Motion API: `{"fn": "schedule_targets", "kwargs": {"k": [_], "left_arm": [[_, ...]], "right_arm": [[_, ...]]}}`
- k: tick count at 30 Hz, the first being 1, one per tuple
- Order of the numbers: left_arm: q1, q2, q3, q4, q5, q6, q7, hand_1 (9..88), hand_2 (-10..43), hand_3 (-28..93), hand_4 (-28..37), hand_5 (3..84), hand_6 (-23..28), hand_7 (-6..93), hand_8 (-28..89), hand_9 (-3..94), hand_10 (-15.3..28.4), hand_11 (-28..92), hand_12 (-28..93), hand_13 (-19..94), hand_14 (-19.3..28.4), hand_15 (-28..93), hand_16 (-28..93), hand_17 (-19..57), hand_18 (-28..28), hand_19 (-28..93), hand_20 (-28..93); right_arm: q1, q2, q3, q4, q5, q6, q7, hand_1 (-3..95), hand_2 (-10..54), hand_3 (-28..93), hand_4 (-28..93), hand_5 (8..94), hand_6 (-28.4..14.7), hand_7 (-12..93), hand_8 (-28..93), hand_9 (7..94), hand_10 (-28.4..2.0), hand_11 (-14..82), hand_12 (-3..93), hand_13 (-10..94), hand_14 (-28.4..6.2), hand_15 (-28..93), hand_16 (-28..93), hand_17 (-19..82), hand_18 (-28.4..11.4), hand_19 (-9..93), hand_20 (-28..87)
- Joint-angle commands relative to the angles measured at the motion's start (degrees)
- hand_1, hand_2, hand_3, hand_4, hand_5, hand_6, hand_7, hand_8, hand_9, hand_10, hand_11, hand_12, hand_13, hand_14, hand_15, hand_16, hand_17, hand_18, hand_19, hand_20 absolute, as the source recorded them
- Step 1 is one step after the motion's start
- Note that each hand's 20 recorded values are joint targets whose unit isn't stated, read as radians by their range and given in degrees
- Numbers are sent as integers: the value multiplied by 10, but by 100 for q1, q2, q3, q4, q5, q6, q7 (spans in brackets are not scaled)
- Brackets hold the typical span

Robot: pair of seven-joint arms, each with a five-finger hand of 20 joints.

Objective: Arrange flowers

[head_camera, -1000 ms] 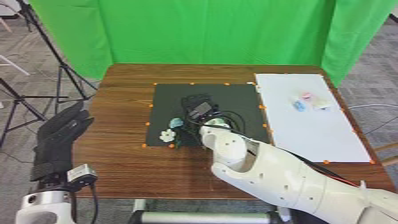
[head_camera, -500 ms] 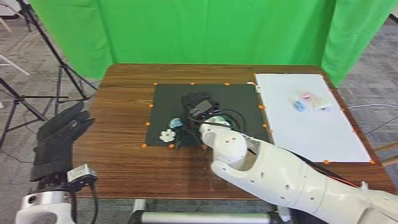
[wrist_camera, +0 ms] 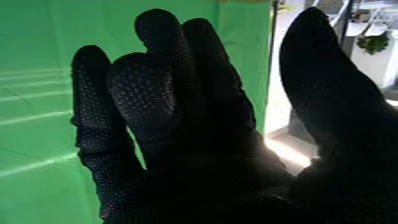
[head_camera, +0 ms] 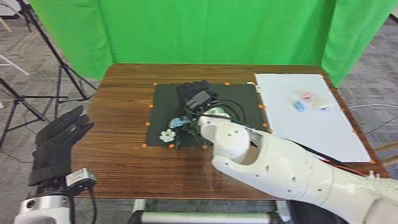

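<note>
Two artificial flowers, one pale blue [head_camera: 179,122] and one white [head_camera: 168,135], green-stemmed, on black mat [head_camera: 163,102], brown wooden table [head_camera: 124,172]. Orange dots along mat edge. White rectangular sheet [head_camera: 306,137] to the right, bearing small pink [head_camera: 307,95] and light-blue [head_camera: 299,106] items. Green curtain [head_camera: 195,32] behind table. Obstruction: white right arm [head_camera: 271,160] and looping black cables cross the mat's right part, close to blue flower. Right hand [head_camera: 192,93] above mat, beyond both flowers; fingers extended, one slightly bent, thumb well apart. Left hand [head_camera: 59,142] by table's left edge, fingers extended.
</note>
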Motion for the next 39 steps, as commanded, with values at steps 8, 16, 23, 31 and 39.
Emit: {"fn": "schedule_targets", "kwargs": {"k": [8,16,23,31,39], "left_arm": [[426,111,-69,-114,-268,281,378,271,35,832,-183,391,98,170,-112,328,190,368,65,228,261,633,-177,-106,206,568,28],[436,128,-33,-122,-271,309,421,267,38,827,-193,388,98,172,-116,327,189,368,62,229,259,629,-172,-105,206,565,33],[444,147,18,-136,-311,342,474,266,39,826,-195,387,98,171,-115,326,188,369,62,229,257,629,-170,-104,205,562,36],[450,225,89,-148,-427,433,567,267,40,823,-196,386,99,171,-114,325,188,371,62,228,258,629,-170,-104,205,561,39],[370,234,128,-153,-371,405,480,267,40,822,-195,387,100,169,-113,324,189,371,62,228,258,630,-170,-104,205,560,41]], "right_arm": [[490,1195,234,-541,545,-60,318,284,-37,829,-219,589,-87,211,-109,602,-206,337,187,637,-122,786,193,287,-244,903,-35],[404,1944,536,-498,774,-119,534,286,-33,830,-219,579,-93,199,-105,585,-211,302,178,627,-124,789,187,278,-244,899,-32],[-73,2372,1203,-435,898,-350,689,286,-33,832,-221,571,-95,197,-102,576,-215,286,176,619,-126,790,183,274,-241,895,-32],[-538,2784,1825,-288,1091,-430,977,286,-30,835,-223,554,-100,187,-102,559,-217,269,172,615,-126,790,178,271,-239,893,-34],[-923,3044,2457,-28,1233,-617,1225,284,-28,838,-223,541,-101,184,-100,550,-219,256,170,611,-127,792,175,269,-236,892,-36]]}}
